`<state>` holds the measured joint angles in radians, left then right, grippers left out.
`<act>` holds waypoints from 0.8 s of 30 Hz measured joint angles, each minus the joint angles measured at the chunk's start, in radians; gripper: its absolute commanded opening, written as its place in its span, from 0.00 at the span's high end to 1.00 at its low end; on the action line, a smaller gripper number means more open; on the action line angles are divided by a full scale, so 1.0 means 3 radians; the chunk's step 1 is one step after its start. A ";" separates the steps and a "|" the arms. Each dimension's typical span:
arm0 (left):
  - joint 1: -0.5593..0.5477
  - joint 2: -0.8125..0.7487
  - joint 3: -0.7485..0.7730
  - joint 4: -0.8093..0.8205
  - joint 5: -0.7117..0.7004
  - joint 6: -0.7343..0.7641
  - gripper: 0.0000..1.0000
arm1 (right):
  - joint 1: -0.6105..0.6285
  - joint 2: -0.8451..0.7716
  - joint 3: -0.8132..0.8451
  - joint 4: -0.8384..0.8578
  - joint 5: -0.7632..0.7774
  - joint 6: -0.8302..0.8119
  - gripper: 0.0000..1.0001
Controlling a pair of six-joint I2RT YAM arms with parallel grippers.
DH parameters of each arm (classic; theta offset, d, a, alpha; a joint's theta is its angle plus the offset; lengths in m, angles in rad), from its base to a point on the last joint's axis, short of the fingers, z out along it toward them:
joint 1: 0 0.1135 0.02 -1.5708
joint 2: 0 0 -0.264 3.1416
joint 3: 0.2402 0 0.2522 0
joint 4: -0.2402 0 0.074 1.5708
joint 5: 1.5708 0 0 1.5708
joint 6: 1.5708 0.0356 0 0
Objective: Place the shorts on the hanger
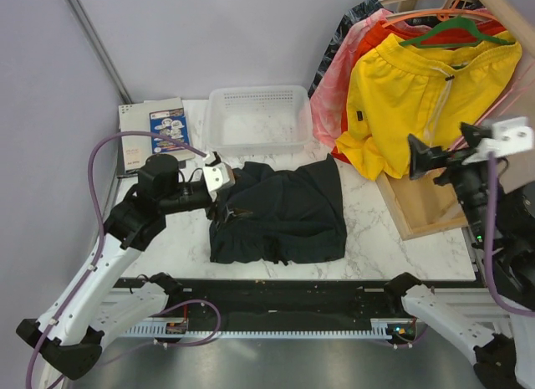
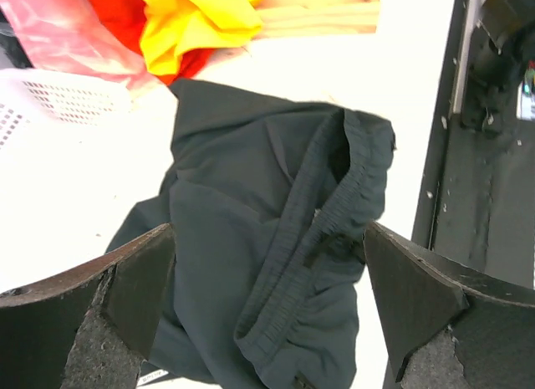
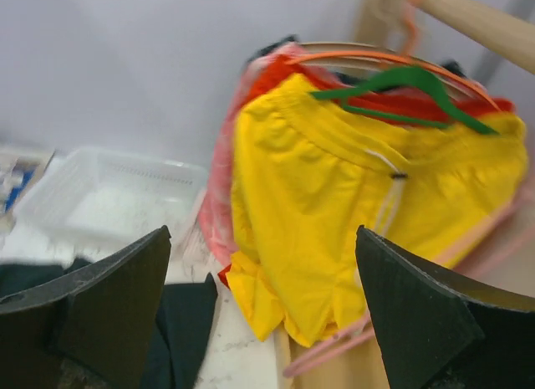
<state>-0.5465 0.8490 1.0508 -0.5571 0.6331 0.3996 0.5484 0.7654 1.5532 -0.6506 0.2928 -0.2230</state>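
Left gripper (image 2: 269, 305): fingers apart, high over left part of shorts (image 1: 288, 209) (nothing between fingers). Shorts: crumpled on worktop centre, near front edge. Right gripper (image 3: 263, 314): fingers apart, empty, raised at right edge. Hanger (image 3: 485, 238): right-rear corner.

Hanger (image 3: 326, 352) mostly behind yellow shorts (image 3: 334, 205)
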 measured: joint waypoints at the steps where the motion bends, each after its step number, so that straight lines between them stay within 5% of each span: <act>1: 0.0003 -0.0004 0.0000 0.0038 -0.0013 -0.0034 0.01 | -0.0163 -0.0085 -0.0042 0.0028 0.0106 0.0161 0.02; 6: 0.0004 0.0001 0.0001 0.0200 -0.0014 -0.0271 0.01 | -0.1289 -0.0392 -0.0253 -0.0005 0.0270 0.1296 0.02; 11: 0.0006 0.0090 0.0057 0.0290 0.0078 -0.0641 0.01 | -0.1996 -0.0342 -0.0308 -0.0347 0.0305 0.2227 0.02; 22: 0.0006 0.0197 0.0167 0.0528 0.0362 -0.1199 0.01 | -0.2063 -0.0020 -0.0725 -0.0326 0.0389 0.2871 0.02; 24: 0.0006 0.0209 0.0177 0.0548 0.0370 -0.1250 0.01 | -0.2063 0.0074 -0.0725 -0.0296 0.0420 0.2953 0.09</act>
<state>-0.5446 0.9115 1.1038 -0.3927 0.7441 0.0246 -0.0704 0.7876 1.3357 -0.7395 0.4187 0.6628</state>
